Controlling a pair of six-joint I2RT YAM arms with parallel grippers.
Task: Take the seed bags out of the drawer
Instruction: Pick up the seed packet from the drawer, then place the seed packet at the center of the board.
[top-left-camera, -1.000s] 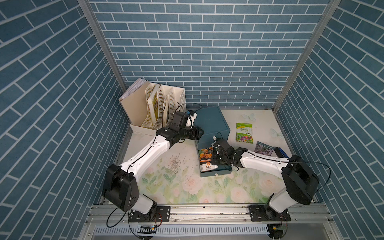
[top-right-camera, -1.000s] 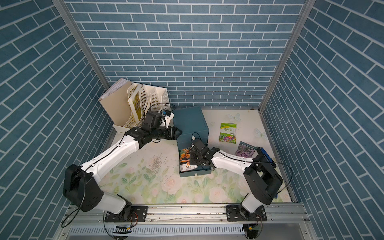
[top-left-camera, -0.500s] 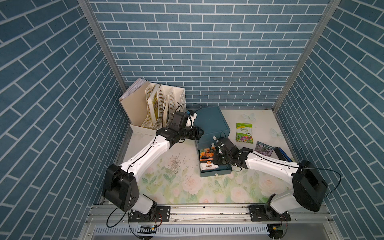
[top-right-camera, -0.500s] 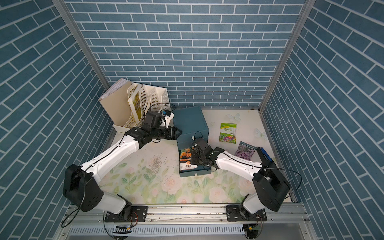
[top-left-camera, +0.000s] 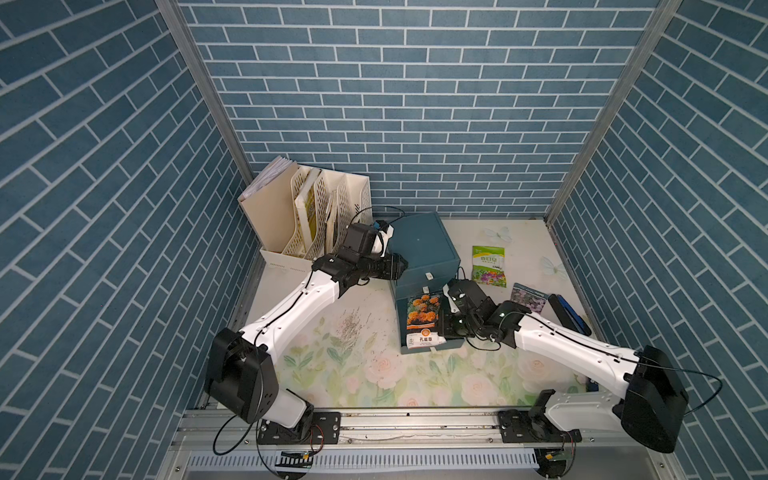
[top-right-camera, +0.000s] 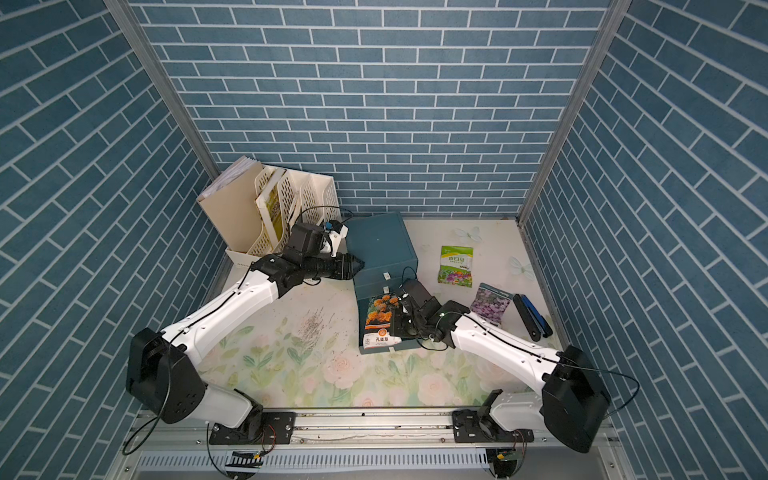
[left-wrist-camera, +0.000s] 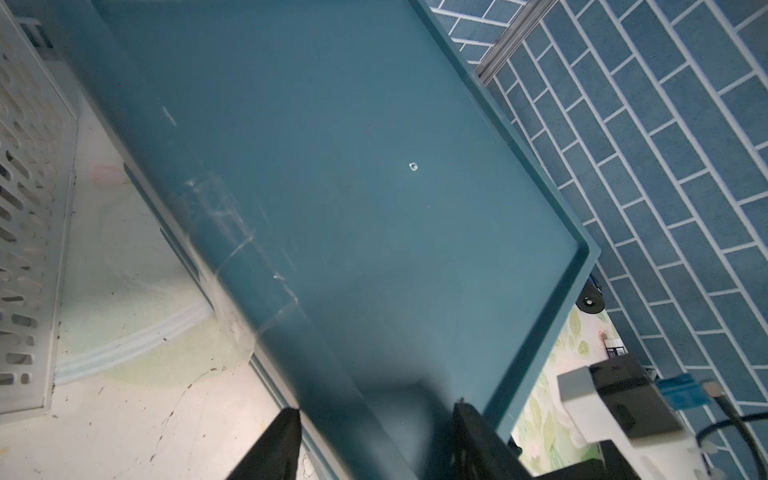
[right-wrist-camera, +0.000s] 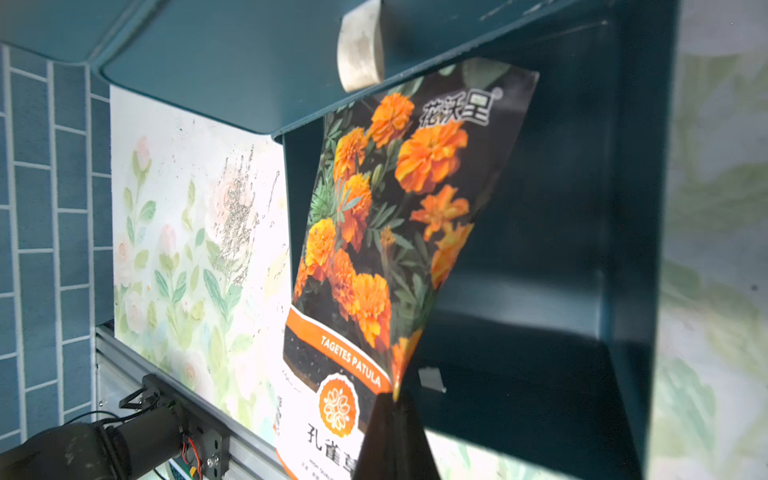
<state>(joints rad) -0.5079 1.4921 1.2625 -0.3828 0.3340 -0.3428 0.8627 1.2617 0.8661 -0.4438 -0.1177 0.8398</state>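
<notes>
One marigold bag (right-wrist-camera: 374, 232) | edge pinched between right jaws | over drawer (right-wrist-camera: 623, 208)

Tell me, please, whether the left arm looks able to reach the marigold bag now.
Probably not: the left jaws are clamped on the cabinet edge, and the right jaws hold the marigold bag at the drawer.

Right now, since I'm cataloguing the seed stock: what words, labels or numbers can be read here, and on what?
"TAGETES PATULA": orange band on the marigold packet.
"孔雀草": white strip at that packet's foot.
Stylised Chinese brand at its top: not surely readable.
Print on the green packet: too small to read.
Print on the purple packet: too small.
Cover of the yellow book: blurred.
</notes>
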